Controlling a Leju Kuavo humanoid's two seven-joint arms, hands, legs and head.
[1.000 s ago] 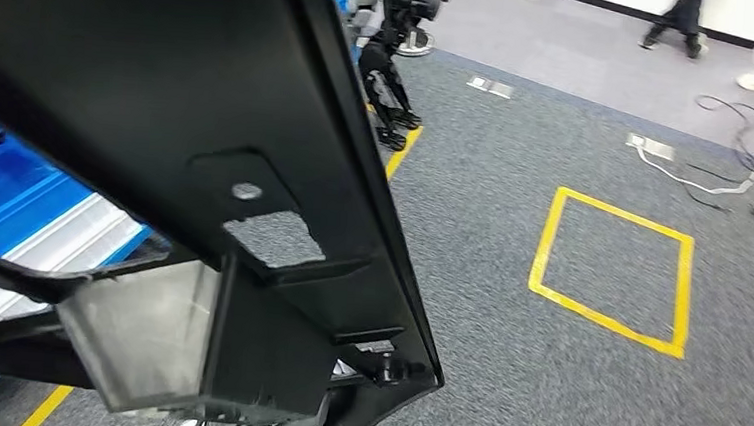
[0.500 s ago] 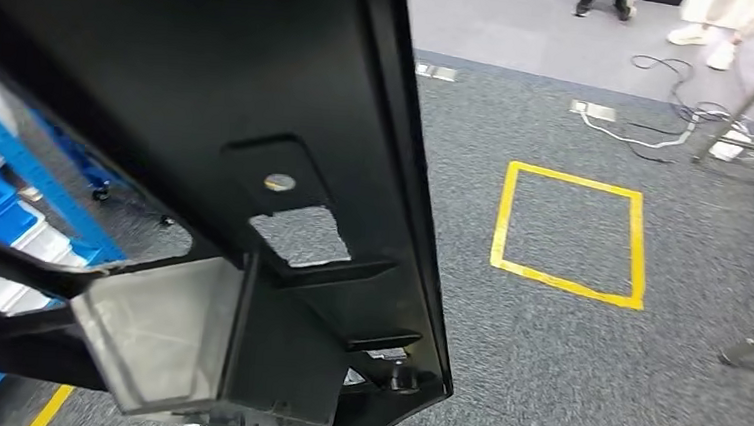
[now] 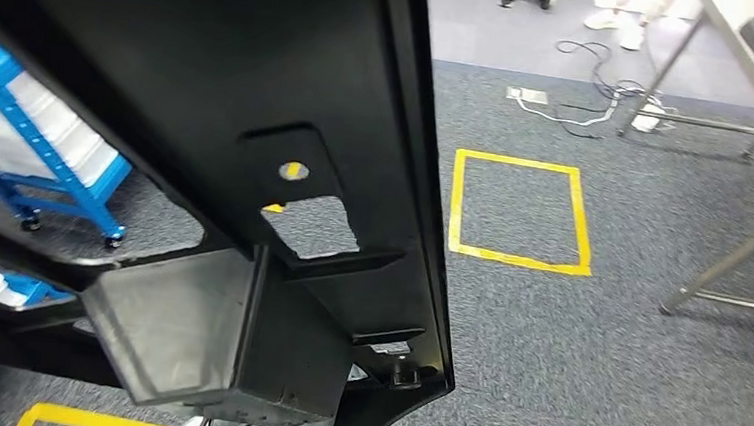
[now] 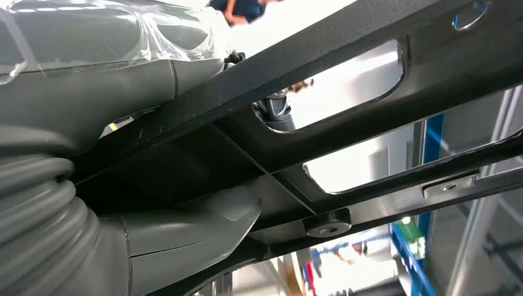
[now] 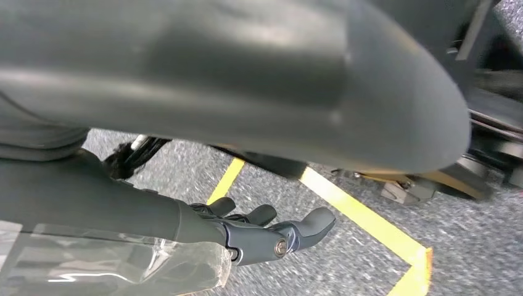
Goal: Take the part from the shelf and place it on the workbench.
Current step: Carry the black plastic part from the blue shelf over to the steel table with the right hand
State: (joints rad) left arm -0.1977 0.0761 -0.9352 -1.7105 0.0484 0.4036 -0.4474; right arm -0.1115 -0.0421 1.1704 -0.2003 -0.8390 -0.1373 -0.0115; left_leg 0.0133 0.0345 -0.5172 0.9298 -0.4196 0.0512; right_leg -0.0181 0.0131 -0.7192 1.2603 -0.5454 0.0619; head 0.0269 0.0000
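Part (image 3: 262, 85): large matte black moulded plastic panel with ribs and cut-outs, carried close before me, spanning 9 to 12 o'clock. My left hand (image 4: 154, 234) clamps it, grey thumb pressed beneath. My right hand (image 5: 271, 231): fingers lie loosely apart over grey carpet (image 3: 563, 366); yellow tape square (image 3: 518, 213) at 1 o'clock. No legible markings.

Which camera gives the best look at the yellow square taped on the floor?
The head view: the whole yellow square lies on the grey carpet beside the black part. The right wrist view catches yellow tape lines, possibly another marking. The left wrist view faces the part's underside.
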